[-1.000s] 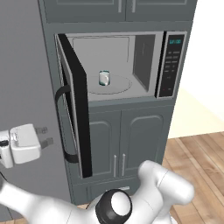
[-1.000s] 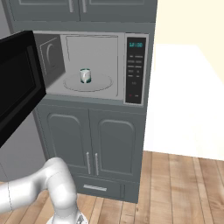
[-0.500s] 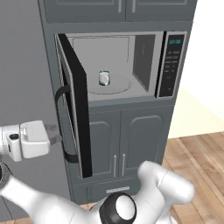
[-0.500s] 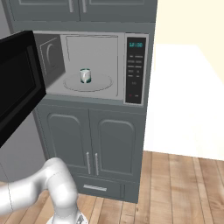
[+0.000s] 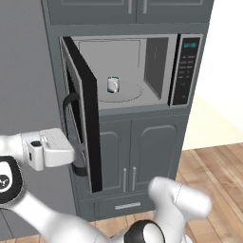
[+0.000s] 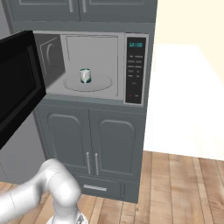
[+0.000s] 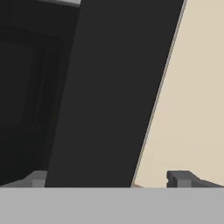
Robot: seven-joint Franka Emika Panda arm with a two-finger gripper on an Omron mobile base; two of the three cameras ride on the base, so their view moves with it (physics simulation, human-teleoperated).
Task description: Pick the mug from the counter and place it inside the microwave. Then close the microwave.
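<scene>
The mug (image 5: pixel 113 84) stands upright on the glass turntable inside the microwave (image 5: pixel 187 71), also seen as the mug (image 6: pixel 85 75) in the microwave (image 6: pixel 135 65). The black door (image 5: pixel 88 123) hangs wide open to the left, as does the door (image 6: pixel 17 87) in the right base view. My gripper (image 5: pixel 76 159) is low at the door's outer side, at the lower part of its curved handle (image 5: pixel 71 102). It is open, and in the hand view the gripper (image 7: pixel 108 179) has the door's dark edge (image 7: pixel 113 87) between its fingertips. The counter is out of view.
Dark grey cabinet doors (image 5: pixel 137 156) and a drawer (image 5: pixel 126 205) sit under the microwave, with more cabinets (image 6: pixel 78 8) above. A tall grey panel (image 5: pixel 23 71) stands left of the open door. Wooden floor (image 6: pixel 183 188) lies to the right.
My hand has moved rightward to the outer face of the open door. The door has swung slightly closed, and the mug has not moved.
</scene>
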